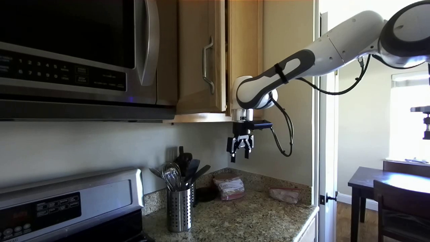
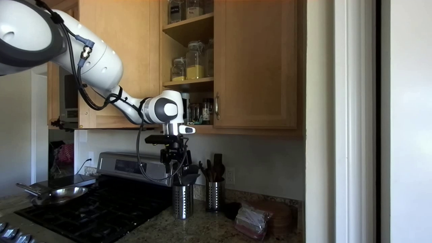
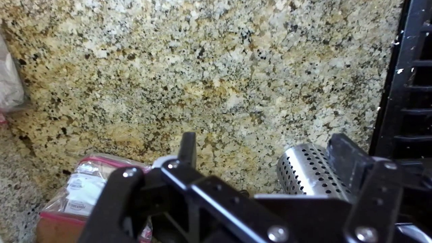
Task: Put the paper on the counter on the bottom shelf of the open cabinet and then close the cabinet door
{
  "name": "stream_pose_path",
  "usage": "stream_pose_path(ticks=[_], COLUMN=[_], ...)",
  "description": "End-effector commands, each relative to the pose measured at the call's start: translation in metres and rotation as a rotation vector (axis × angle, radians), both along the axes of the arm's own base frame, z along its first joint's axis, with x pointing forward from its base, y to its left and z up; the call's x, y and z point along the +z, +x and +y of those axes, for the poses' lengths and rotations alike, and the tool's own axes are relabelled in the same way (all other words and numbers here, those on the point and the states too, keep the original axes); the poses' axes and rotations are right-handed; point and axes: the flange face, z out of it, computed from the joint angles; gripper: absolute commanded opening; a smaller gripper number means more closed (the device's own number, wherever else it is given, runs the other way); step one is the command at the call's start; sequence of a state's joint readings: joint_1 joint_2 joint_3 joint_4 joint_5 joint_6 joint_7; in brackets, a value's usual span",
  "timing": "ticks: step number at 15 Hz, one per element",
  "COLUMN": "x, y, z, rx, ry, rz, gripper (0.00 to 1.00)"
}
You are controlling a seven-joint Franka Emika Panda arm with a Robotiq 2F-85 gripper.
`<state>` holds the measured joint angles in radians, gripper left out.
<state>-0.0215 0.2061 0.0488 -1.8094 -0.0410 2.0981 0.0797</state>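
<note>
My gripper is open and empty, pointing down above the granite counter. In the wrist view its fingers stand wide apart with counter, a plastic packet and a metal cup beyond them. The cabinet is open, and its door swings outward with the bar handle facing an exterior view. The door's inner face also shows. The bottom shelf holds dark-lidded jars and small pale bits too small to identify, partly behind my wrist. I cannot make out the paper on the counter; it is hidden or out of view.
Metal utensil cups stand by the stove. A brownish packet and a pale flat lump lie near the wall. The microwave adjoins the door. A second door is shut. Jars fill the upper shelves.
</note>
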Motion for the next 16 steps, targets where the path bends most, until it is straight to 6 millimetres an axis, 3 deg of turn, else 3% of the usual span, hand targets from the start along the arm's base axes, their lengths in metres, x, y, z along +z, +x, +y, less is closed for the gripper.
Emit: stream_pose_path(ticks=[1,4,9,16], x=[0.022,0.033,0.054,0.107], y=[-0.036,-0.062,-0.108,-0.158], z=[-0.01,-0.011,0.005,0.041], rx=[0.015,0.045,0.181,0.397], ry=[0.018,0.072,0.145,0.171], rz=[-0.056,-0.055,-0.099,-0.193], gripper=[1.0,1.0,1.0,1.0])
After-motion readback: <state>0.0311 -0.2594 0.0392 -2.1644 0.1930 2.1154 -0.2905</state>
